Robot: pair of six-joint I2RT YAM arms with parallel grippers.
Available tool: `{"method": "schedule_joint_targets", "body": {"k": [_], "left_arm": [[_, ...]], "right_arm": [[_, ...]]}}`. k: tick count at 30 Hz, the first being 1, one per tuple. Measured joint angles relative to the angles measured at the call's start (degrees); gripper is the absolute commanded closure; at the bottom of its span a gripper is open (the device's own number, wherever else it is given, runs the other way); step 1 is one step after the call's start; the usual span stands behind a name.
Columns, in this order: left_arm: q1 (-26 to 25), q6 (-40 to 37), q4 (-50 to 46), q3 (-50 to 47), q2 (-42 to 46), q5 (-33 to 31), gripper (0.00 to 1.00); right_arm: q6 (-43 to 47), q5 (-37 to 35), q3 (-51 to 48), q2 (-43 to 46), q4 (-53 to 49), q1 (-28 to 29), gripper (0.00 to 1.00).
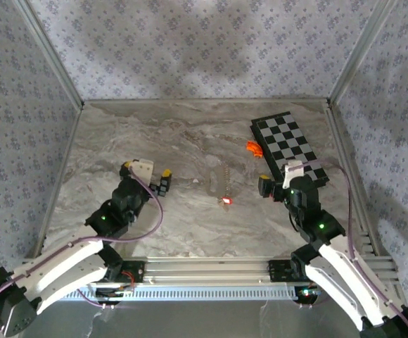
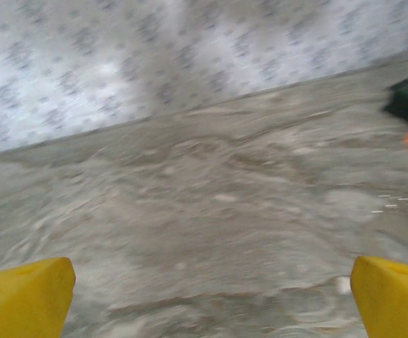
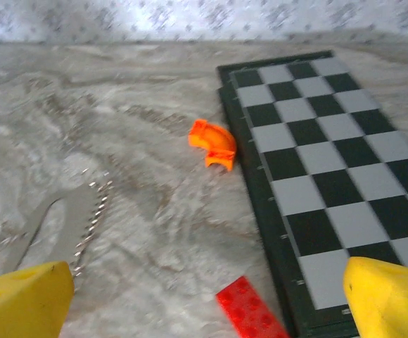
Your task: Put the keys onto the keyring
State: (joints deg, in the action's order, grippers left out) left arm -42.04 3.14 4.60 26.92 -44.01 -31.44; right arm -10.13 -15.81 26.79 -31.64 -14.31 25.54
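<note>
Both of your hands are empty. The left hand (image 2: 211,303) is spread wide over the bare bench (image 1: 119,134). The right hand (image 3: 204,299) is spread just as wide, with nothing in it. The key (image 1: 226,201), a speck of silver with a red head, lies flat on the marble between the two hands, at the near end of the keyring (image 1: 225,181). From above you cannot tell whether it merely touches the chain or is already threaded on it.

Your main risk is the pick. The key is far smaller than either hand and lies flat, so a hand coming down at a slant is likely to skate it across the marble rather than lift it. The keyring is limp and pale against the grey stone. If you brush it, it will probably drag or bunch, and you lose the opening you need.

Watch the right side too. A red block (image 3: 250,306) lies just beside the chessboard (image 3: 330,162), close under the right hand, and its colour could be mistaken for the key's head. The orange piece (image 3: 213,143) sits farther off, by the board's edge.

No brand, label or writing can be read.
</note>
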Motion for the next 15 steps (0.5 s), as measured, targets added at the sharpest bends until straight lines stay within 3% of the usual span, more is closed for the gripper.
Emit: {"method": "schedule_joint_targets", "body": {"k": [8, 15], "left_arm": [[8.96, 0.02, 0.44, -1.77, -6.10, -5.51, 0.00], [12.26, -1.38, 1.60, -4.28, -6.71, -7.43, 0.01]], "right_arm": [[6.43, -2.58, -8.83, 3.96, 8.48, -1.46, 0.00], [10.71, -4.17, -11.04, 2.71, 12.61, -3.45, 0.00]]}}
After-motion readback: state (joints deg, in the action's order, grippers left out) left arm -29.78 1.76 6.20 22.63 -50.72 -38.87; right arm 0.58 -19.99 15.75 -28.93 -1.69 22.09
